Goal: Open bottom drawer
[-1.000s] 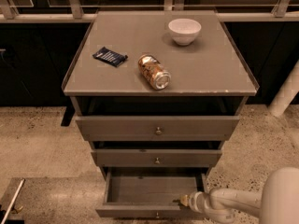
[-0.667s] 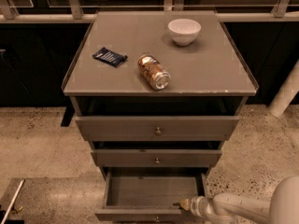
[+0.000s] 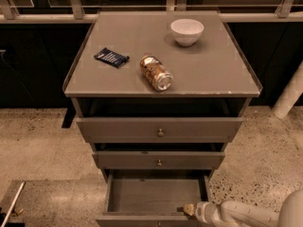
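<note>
The bottom drawer [image 3: 154, 195] of the grey three-drawer cabinet stands pulled out, showing its plain grey interior; its front runs along the picture's lower edge and its knob is cut off there. My gripper [image 3: 187, 209] reaches in from the lower right on a white arm and sits at the right part of the drawer's front rim. The middle drawer [image 3: 159, 160] and the top drawer [image 3: 160, 129] above it are closed, each with a small round knob.
On the cabinet top [image 3: 227, 74] lie a white bowl [image 3: 187, 31], a tipped drink can [image 3: 155, 73] and a dark blue packet [image 3: 111, 57]. A railing with dark panels runs behind. Speckled floor surrounds the cabinet; a white post [image 3: 289, 96] stands at the right.
The bottom drawer has come further out toward me. My gripper and arm have moved down and forward with its front edge.
</note>
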